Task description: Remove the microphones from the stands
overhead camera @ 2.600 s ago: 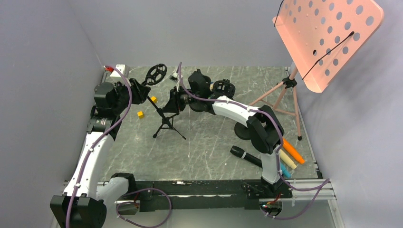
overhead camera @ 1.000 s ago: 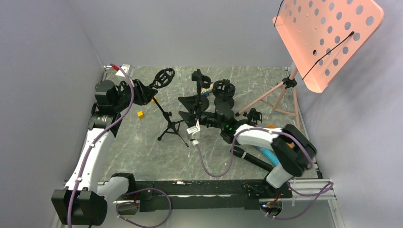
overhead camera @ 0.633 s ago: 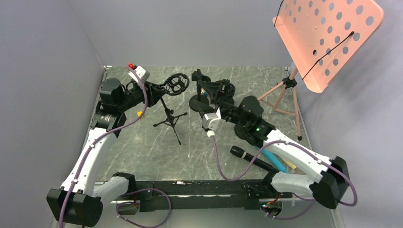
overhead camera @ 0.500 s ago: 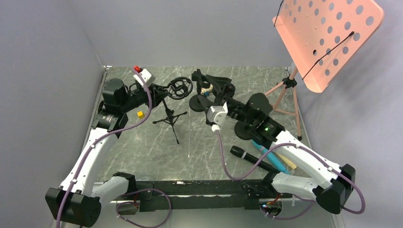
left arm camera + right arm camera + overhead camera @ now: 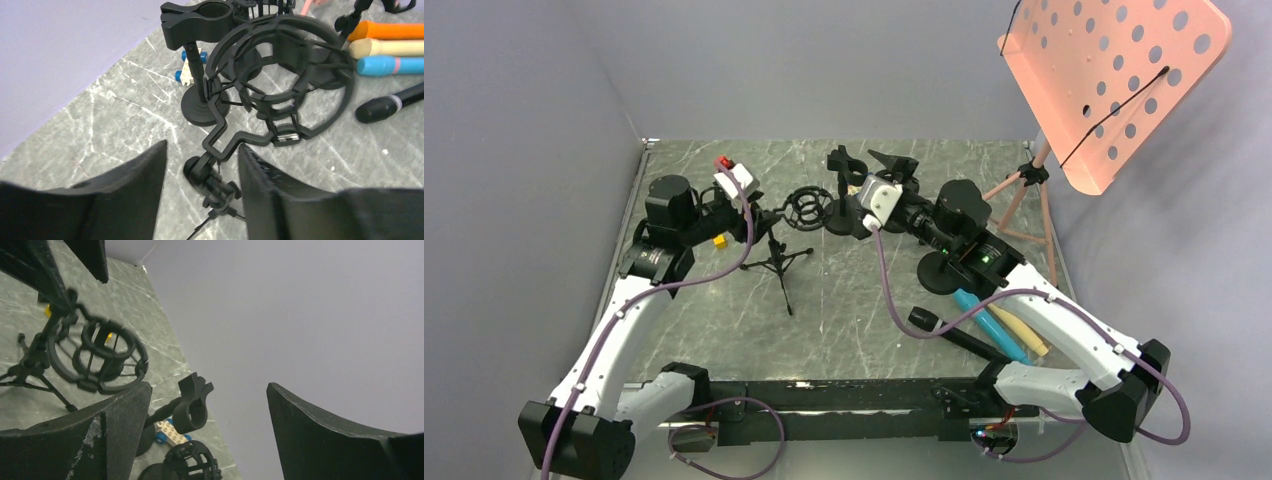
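Observation:
A black microphone lies flat on the marble table at the front right, out of any stand. A small tripod stand carries an empty ring shock mount. My left gripper is open, its fingers either side of the stand's neck joint below the mount. My right gripper is open wide and empty, raised at the back beside a round-base stand with an empty clip.
A pink perforated music stand on a tripod fills the back right. Blue and cream rods lie beside the microphone. A second shock mount, a toy brick and a yellow cube stand nearby.
My left gripper moved slightly rightward and opened its jaws around the tripod stand's neck. My right arm swung up and back to the clip stand, opening wide.

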